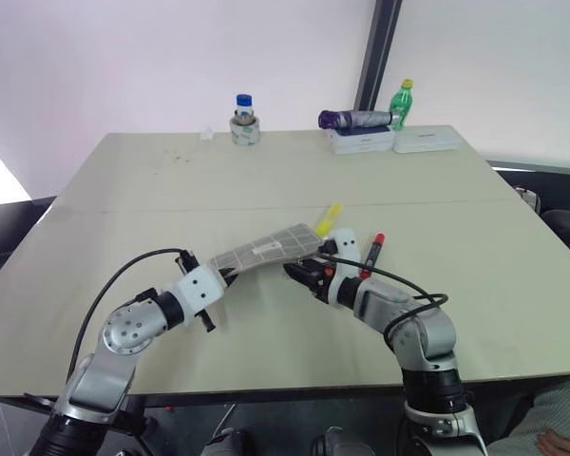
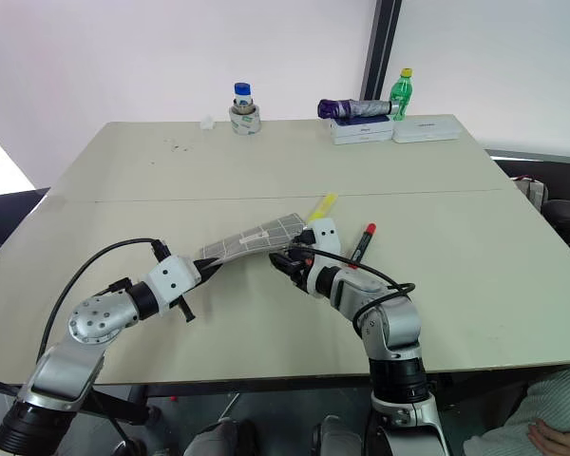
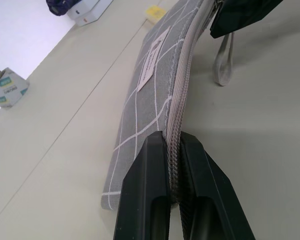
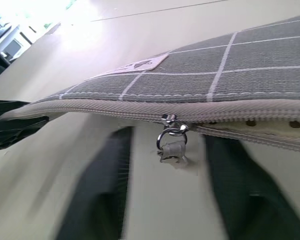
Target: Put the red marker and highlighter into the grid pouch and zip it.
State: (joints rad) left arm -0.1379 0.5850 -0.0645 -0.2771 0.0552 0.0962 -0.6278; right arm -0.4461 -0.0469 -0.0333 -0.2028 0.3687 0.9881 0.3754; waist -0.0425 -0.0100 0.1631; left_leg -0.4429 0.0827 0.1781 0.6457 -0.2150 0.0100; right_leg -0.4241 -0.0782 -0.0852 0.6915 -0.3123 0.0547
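Pouch: grey grid pouch (image 1: 266, 250) lifted off the counter (image 1: 171, 199) at one end, held tilted between the two arms, white label facing up; zipper edge faces the robot.
Zipper: slider (image 4: 171, 121) with a small pull tab (image 4: 172, 150) hangs from the zipper edge; closed on the stretch toward the left pincer, still gaping on the other side of the slider.
Left pincer: left pincer (image 3: 172, 155) clamped tight on the pouch's zipper edge at the end nearest it, fingers (image 3: 145, 190) pressed against either side of the zipper.
Right pincer: right pincer (image 1: 302, 272) at the pouch's other end, just under the zipper edge; its fingers (image 4: 107, 190) stand apart on either side of the pull tab, gripping nothing as far as the right wrist view shows.
Highlighter: yellow highlighter (image 1: 328, 218) lies on the counter just beyond the pouch's far corner, partly hidden behind it.
Marker: red marker (image 1: 372, 253) lies on the counter just to the right of the right pincer, outside the pouch.
Far edge: tape roll with a blue-capped bottle (image 1: 244, 122), white boxes (image 1: 399, 139) with a purple umbrella (image 1: 353, 119) on top, and a green bottle (image 1: 401, 103), all well apart from the pouch.
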